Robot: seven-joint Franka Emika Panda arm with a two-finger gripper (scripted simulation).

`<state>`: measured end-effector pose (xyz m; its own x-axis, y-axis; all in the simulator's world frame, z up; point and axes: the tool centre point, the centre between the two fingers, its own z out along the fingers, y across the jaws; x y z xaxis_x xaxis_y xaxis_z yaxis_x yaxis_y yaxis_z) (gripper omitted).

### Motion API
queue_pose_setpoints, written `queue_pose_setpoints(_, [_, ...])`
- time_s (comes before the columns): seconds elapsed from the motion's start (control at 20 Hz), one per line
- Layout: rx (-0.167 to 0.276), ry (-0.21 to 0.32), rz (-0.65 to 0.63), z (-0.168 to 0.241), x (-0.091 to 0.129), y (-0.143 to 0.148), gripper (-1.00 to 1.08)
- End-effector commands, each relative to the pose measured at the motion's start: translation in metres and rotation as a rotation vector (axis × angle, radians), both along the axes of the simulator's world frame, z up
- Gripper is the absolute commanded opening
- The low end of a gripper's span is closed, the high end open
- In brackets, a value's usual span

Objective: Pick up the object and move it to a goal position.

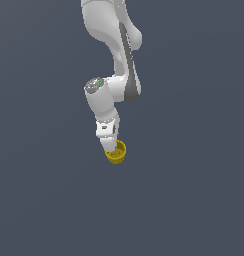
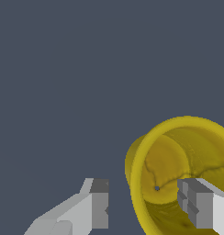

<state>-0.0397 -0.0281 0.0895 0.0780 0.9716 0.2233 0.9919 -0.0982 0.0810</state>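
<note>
The cup (image 1: 116, 152), mustard-yellow with its mouth tilted toward the wrist camera, sits at the tip of the arm (image 1: 112, 75) near the middle of the exterior view, against a plain dark grey ground (image 1: 194, 190). In the wrist view one finger (image 2: 201, 206) reaches inside the cup's mouth and the other stands outside its wall, apart from it. The gripper (image 2: 148, 204) is spread wide, straddling the rim without clamping it.
</note>
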Motion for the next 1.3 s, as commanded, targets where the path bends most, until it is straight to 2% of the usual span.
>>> queue_pose_setpoints(0.0, [0.0,-0.007,0.019,-0.001,0.0,0.0,0.28])
queue_pose_setpoints(0.4, [0.001,-0.011,0.028,-0.002,0.0,-0.001,0.28])
queue_pose_setpoints(0.95, [0.0,-0.012,0.032,-0.028,0.002,0.005,0.28])
queue_pose_setpoints(1.0, [0.0,-0.012,0.032,-0.028,0.002,0.005,-1.0])
queue_pose_setpoints(1.25, [0.0,-0.012,0.032,-0.028,0.002,0.005,-1.0])
